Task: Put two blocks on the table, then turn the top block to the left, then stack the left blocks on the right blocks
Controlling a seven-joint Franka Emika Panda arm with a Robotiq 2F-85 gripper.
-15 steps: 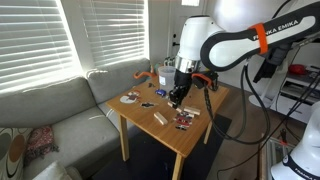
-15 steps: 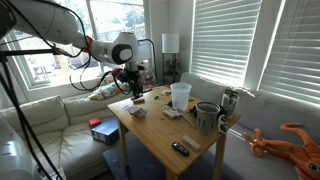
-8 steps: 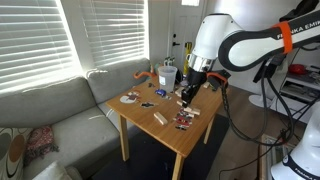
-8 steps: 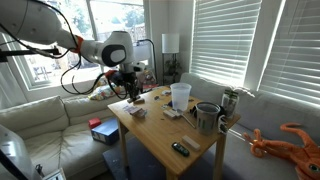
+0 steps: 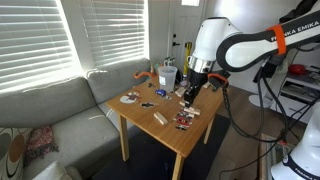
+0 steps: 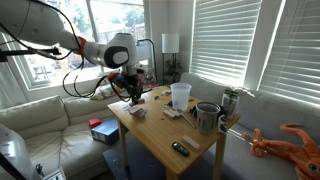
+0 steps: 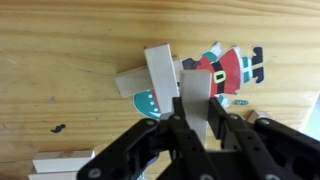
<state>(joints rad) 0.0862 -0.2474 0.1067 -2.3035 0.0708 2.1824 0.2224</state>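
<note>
**Task status.** I judge the task to be in progress, not complete. In the wrist view, two blocks rest on the table [image 7: 60, 60] as a pair. The upper block [image 7: 160, 72] lies tilted across the lower block [image 7: 130, 84] and touches it. I cannot tell from these pictures whether the turn to the left has been made. A spare block [image 7: 62, 162] lies apart from the pair, toward the lower left corner of the wrist view. No finished stack of left blocks on right blocks is visible, so I judge that step as still to be done.

**Tool state.** The gripper [image 7: 196, 118] is narrow and clamped on a held block [image 7: 194, 88], which lies level between the fingers [image 7: 178, 128].

**Position relative to the tool.**
- The held block sits just beside the upper block. I cannot confirm whether they touch.
- A Santa cutout [image 7: 228, 68] lies flat on the table on the other side of the held block.
- In both exterior views the gripper [image 5: 187, 95] [image 6: 130, 96] hangs low over the table [image 5: 172, 138] [image 6: 158, 138], inside its edges.
- In an exterior view one block [image 5: 158, 117] lies nearer the edge facing the sofa [image 5: 60, 110], well clear of the gripper.
</note>
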